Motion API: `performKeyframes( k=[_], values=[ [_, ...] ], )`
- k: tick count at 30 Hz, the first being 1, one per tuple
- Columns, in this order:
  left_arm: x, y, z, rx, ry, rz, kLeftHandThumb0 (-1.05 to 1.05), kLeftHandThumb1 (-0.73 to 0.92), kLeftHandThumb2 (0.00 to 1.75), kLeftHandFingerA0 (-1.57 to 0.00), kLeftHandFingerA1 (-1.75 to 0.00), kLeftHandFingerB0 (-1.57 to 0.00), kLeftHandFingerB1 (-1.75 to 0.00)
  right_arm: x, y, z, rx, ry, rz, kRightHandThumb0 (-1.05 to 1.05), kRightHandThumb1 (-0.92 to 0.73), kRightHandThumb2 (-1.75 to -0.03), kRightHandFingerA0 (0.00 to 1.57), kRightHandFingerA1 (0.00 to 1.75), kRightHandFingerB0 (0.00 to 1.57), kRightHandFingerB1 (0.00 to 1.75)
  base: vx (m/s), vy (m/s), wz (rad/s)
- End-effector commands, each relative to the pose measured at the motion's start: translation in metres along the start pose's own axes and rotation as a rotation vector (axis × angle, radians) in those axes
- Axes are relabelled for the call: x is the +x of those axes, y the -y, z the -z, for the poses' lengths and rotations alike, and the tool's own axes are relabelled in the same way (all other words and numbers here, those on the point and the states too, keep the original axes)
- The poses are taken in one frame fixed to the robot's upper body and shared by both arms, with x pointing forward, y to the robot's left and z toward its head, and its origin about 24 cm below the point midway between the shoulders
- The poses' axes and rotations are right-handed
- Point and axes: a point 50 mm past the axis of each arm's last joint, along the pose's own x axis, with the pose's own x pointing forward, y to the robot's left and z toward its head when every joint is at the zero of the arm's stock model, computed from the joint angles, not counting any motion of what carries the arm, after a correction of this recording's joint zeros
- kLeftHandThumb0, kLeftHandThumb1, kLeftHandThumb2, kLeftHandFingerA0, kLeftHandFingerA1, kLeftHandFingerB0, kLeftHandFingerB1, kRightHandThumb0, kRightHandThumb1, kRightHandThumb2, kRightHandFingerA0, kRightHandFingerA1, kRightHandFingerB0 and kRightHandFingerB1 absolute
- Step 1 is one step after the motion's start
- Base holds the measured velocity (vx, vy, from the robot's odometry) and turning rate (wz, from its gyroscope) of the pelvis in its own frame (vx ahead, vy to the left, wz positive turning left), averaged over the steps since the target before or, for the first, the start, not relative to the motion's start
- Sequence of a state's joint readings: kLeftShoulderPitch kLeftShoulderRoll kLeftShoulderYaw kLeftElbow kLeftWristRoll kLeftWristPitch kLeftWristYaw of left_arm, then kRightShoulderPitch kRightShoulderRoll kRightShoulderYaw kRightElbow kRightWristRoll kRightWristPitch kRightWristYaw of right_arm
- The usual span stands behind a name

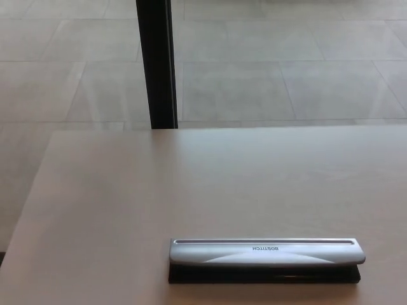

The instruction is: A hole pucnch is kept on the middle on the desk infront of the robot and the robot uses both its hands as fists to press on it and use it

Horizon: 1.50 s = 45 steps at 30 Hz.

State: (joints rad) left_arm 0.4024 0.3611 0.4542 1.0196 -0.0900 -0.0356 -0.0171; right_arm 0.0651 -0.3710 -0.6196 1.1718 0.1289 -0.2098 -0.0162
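A long silver hole punch (pixel 266 253) with a black base lies flat on the pale desk (pixel 159 190), near the front edge and a little right of centre. Its long side runs left to right, and small dark lettering shows on its top lever. Neither of my hands shows in the head view.
The desk's far edge runs across the middle of the picture and its left edge slants down to the lower left. Behind it a black vertical post (pixel 156 63) stands against a floor of large grey tiles (pixel 286 70).
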Motion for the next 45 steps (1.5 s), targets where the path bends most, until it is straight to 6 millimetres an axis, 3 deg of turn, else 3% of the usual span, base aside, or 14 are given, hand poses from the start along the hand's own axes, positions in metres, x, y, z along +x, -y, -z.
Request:
performKeyframes(
  k=[1,3,4,7,9,13,16,20,24,25,27,31,35,45],
  values=[
    [0.001,-0.028,-0.02,-0.437,0.068,-0.259,-0.44,0.5,0.84,-1.1,-0.83,-0.76,-0.83,0.01,0.038,-0.048,0.444,0.154,0.185,-0.63,-0.8,-0.65,0.6,0.91,0.06,0.53,0.0,0.0,0.0],
    [0.001,-0.038,-0.041,-0.537,0.156,-0.28,-0.48,0.52,0.82,-0.98,-0.79,-0.7,-0.75,0.013,0.044,-0.075,0.496,0.251,0.185,-0.63,-0.62,-1.0,0.66,0.91,0.08,0.56,0.0,0.0,0.0],
    [0.001,-0.041,-0.05,-0.582,0.204,-0.299,-0.53,0.51,0.76,-1.06,-0.78,-0.78,-0.75,0.013,0.045,-0.084,0.518,0.279,0.191,-0.6,-0.82,-0.63,0.83,0.96,0.21,0.56,0.0,0.0,0.0],
    [-0.004,-0.05,-0.092,-0.65,0.38,-0.365,-0.55,0.59,0.73,-1.06,-0.71,-0.78,-0.66,0.014,0.046,-0.123,0.599,0.397,0.203,-0.56,-0.82,-0.71,0.92,0.94,0.39,0.69,0.0,0.0,0.0],
    [-0.017,-0.059,-0.152,-0.786,0.618,-0.358,-0.58,0.57,0.75,-1.06,-0.93,-0.94,-0.62,0.007,0.041,-0.173,0.704,0.6,0.159,-0.46,-0.55,-1.12,1.12,1.16,0.93,0.88,0.0,0.0,0.0],
    [-0.039,-0.06,-0.215,-0.906,0.803,-0.344,-0.57,0.68,0.77,-0.9,-1.18,-0.88,-0.7,-0.009,0.032,-0.218,0.753,0.787,0.065,-0.53,-0.59,-1.0,1.14,1.61,0.97,0.96,0.0,0.0,0.0],
    [-0.099,-0.049,-0.286,-1.104,1.066,-0.194,-0.61,0.46,0.9,-0.98,-1.64,-1.05,-0.97,-0.039,0.017,-0.26,0.814,0.966,-0.018,-0.56,-0.56,-0.94,1.23,1.69,1.06,1.04,0.0,0.0,0.0],
    [-0.196,-0.02,-0.341,-1.061,1.362,-0.012,-0.56,0.24,1.06,-1.19,-1.38,-1.21,-1.1,-0.103,-0.014,-0.295,0.828,1.232,-0.212,-0.61,-0.46,-0.97,1.11,1.66,1.01,1.13,0.0,0.0,0.0],
    [-0.252,0.005,-0.352,-1.065,1.545,0.175,-0.17,0.37,1.26,-1.01,-1.69,-0.94,-1.38,-0.141,-0.032,-0.306,0.831,1.348,-0.335,-0.56,-0.41,-1.02,1.1,1.6,1.07,0.99,0.0,0.0,0.0],
    [-0.276,0.018,-0.352,-1.062,1.594,0.255,-0.22,0.53,1.2,-1.28,-1.44,-0.93,-1.2,-0.159,-0.04,-0.307,0.852,1.368,-0.388,-0.53,-0.4,-1.08,1.32,1.35,1.04,1.02,0.0,0.0,0.0],
    [-0.306,0.045,-0.349,-1.068,1.661,0.413,-0.16,0.67,1.12,-1.04,-1.75,-0.69,-1.3,-0.182,-0.058,-0.305,0.819,1.417,-0.513,-0.47,-0.5,-1.15,1.34,1.37,1.0,1.04,0.0,0.0,0.0],
    [-0.316,0.072,-0.339,-1.047,1.633,0.56,-0.13,0.86,0.93,-1.02,-1.75,-0.51,-1.37,-0.188,-0.078,-0.297,0.736,1.381,-0.676,-0.35,-0.52,-1.07,1.09,1.74,0.94,1.04,0.0,0.0,0.0],
    [-0.317,0.119,-0.326,-0.928,1.591,0.7,-0.14,0.72,1.11,-0.97,-1.75,-0.58,-1.46,-0.197,-0.113,-0.273,0.626,1.219,-0.813,-0.32,-0.64,-1.03,1.08,1.75,0.68,1.13,0.0,0.0,0.0],
    [-0.318,0.201,-0.291,-0.753,1.364,0.956,-0.2,0.74,1.06,-0.94,-1.75,-0.52,-1.61,-0.202,-0.176,-0.216,0.462,0.931,-1.048,-0.33,-0.67,-1.07,1.02,1.75,0.75,1.35,0.0,0.0,0.0]
  ],
)
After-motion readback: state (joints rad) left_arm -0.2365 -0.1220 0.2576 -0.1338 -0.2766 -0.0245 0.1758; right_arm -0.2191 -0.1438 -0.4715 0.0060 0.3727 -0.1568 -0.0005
